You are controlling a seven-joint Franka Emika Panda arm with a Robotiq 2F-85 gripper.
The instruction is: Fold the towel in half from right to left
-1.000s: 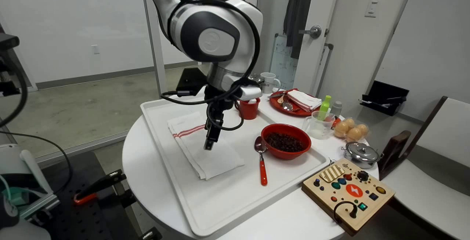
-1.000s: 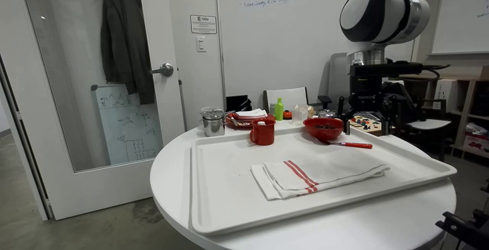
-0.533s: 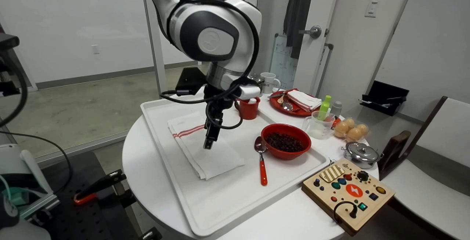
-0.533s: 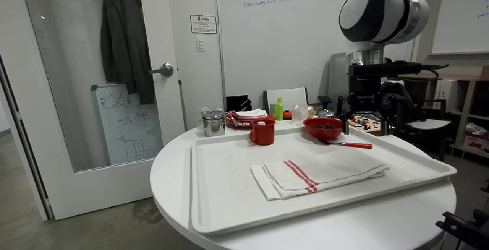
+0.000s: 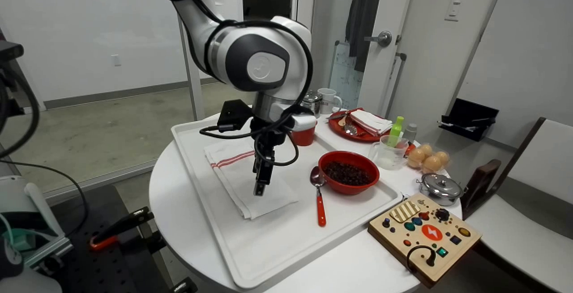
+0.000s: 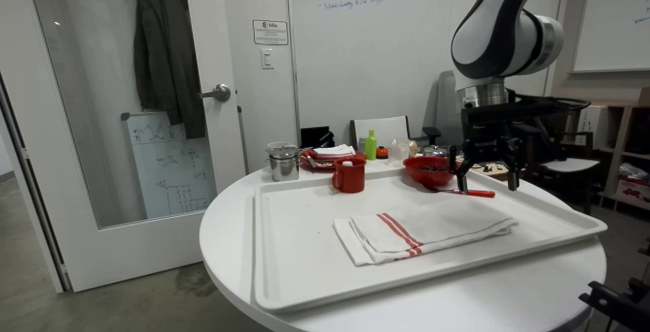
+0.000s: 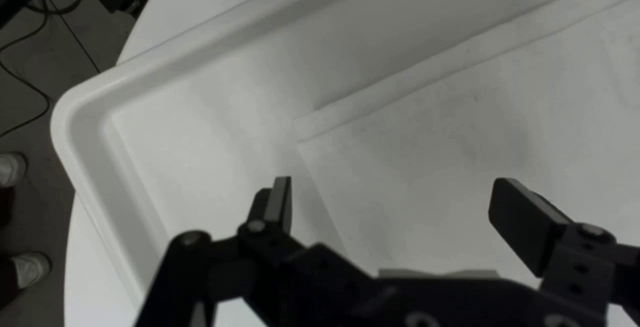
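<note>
The white tray (image 6: 299,230) spreads below my gripper (image 6: 488,188). On it, beneath me, the white towel (image 6: 452,223) lies flat, folded in layers. My 2 fingers (image 7: 525,222) stand wide apart and hold only air. The 2 red stripes (image 6: 404,230) cross the towel's end farther from me.

The towel (image 6: 442,230) lies flat in layers on the white tray (image 6: 299,251), red stripes (image 6: 400,230) near one end, and the tray rests on the round counter (image 6: 457,294). The gripper (image 6: 488,188) hangs over the tray, fingers (image 6: 514,179) apart. A red mug (image 6: 351,177) and red bowl (image 6: 429,175) stand near the tray's far rim.
</note>
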